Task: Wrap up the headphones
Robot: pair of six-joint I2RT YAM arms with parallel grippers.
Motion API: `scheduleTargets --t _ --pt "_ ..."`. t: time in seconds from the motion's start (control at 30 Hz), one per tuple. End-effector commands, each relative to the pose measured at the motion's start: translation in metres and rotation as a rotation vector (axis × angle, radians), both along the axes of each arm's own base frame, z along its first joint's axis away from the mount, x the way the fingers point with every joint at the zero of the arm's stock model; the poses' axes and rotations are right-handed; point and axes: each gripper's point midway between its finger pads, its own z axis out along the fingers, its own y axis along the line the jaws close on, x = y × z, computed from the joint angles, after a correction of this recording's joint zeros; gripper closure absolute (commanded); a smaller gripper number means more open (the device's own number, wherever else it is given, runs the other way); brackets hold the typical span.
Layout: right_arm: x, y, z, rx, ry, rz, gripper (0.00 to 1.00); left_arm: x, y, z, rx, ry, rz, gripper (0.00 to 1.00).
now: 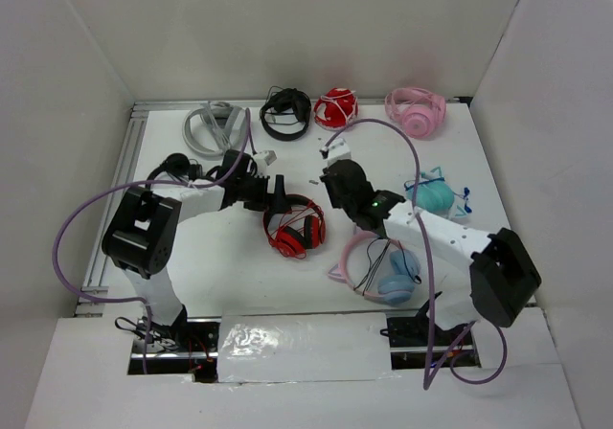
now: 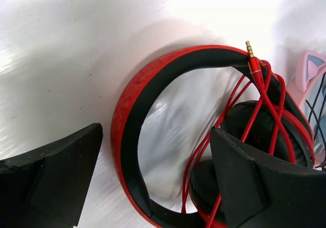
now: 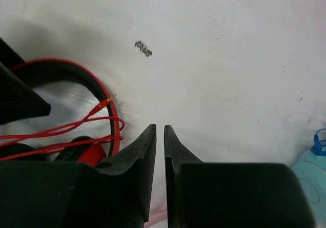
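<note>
Reaching in from the left, the left arm stretches low across the table (image 1: 220,257), and the left gripper (image 1: 277,197) stands spread wide, grasping nothing, just over the band of the headphones (image 1: 294,230). They lie flat near the table's middle between both grippers, with the red cable (image 2: 265,111) looped over band and ear cups (its gold plug (image 2: 249,49) pokes past the band). Further right, the right arm angles inward. The right gripper (image 3: 160,131) is pinched nearly together on nothing, just beside the headphones.
</note>
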Motion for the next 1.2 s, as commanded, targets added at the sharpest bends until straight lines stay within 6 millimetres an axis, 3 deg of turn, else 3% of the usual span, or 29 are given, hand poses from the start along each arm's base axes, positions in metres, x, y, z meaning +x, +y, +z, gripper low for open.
scheduleTargets --t 0.0,0.07,0.17,0.2,0.27,0.3,0.37,0.4,0.43,0.47,0.53,0.57,0.6,0.63,0.73,0.77,0.83,0.87,0.9,0.97,1.17 --pt "0.004 -0.007 0.049 0.185 -0.096 -0.112 0.81 0.009 0.0 0.014 0.02 -0.018 0.018 0.01" --pt "0.001 -0.013 0.066 0.248 -0.112 -0.163 0.78 0.015 0.001 0.024 0.027 -0.035 0.037 0.01" --pt "-0.003 -0.027 0.085 0.346 -0.118 -0.243 0.57 0.024 0.006 0.039 0.049 -0.062 0.077 0.01" --pt "-0.002 -0.035 0.09 0.373 -0.121 -0.277 0.44 0.027 0.008 0.045 0.052 -0.074 0.092 0.01" --pt "-0.006 -0.048 0.1 0.462 -0.116 -0.364 0.3 0.033 0.015 0.059 0.059 -0.073 0.141 0.01" --pt "-0.004 -0.062 0.102 0.487 -0.124 -0.422 0.13 0.04 0.02 0.069 0.063 -0.086 0.177 0.01" --pt "-0.01 -0.081 0.106 0.539 -0.13 -0.496 0.01 0.044 0.028 0.082 0.064 -0.087 0.235 0.01" --pt "-0.012 -0.1 0.108 0.589 -0.139 -0.57 0.0 0.042 0.037 0.103 0.07 -0.11 0.283 0.01" --pt "-0.009 -0.107 0.109 0.615 -0.141 -0.604 0.0 0.044 0.041 0.101 0.08 -0.11 0.309 0.01" --pt "-0.015 -0.119 0.108 0.633 -0.141 -0.625 0.0 0.041 0.046 0.124 0.063 -0.153 0.335 0.01" --pt "-0.018 -0.141 0.107 0.675 -0.143 -0.684 0.0 0.029 0.06 0.136 0.067 -0.16 0.406 0.01" --pt "-0.027 -0.15 0.104 0.678 -0.136 -0.711 0.0 0.018 0.065 0.165 0.027 -0.211 0.442 0.01" --pt "-0.03 -0.158 0.102 0.696 -0.134 -0.757 0.0 0.005 0.071 0.161 0.032 -0.19 0.474 0.01" --pt "-0.038 -0.171 0.098 0.676 -0.135 -0.795 0.0 -0.009 0.078 0.188 -0.014 -0.243 0.516 0.01" --pt "-0.05 -0.186 0.094 0.664 -0.151 -0.868 0.0 -0.046 0.085 0.18 -0.028 -0.213 0.536 0.01" --pt "-0.052 -0.187 0.093 0.666 -0.154 -0.869 0.0 -0.061 0.088 0.189 -0.056 -0.233 0.545 0.01" --pt "-0.057 -0.188 0.092 0.679 -0.163 -0.858 0.0 -0.085 0.093 0.166 -0.044 -0.165 0.577 0.01" --pt "-0.058 -0.186 0.094 0.693 -0.166 -0.844 0.0 -0.097 0.094 0.172 -0.076 -0.176 0.585 0.01" --pt "-0.059 -0.185 0.095 0.706 -0.171 -0.832 0.0 -0.105 0.096 0.164 -0.076 -0.156 0.589 0.01" --pt "-0.062 -0.179 0.1 0.742 -0.178 -0.784 0.0 -0.114 0.104 0.165 -0.08 -0.165 0.629 0.01" --pt "-0.069 -0.179 0.105 0.809 -0.233 -0.747 0.0 -0.125 0.102 0.169 -0.131 -0.213 0.586 0.01"
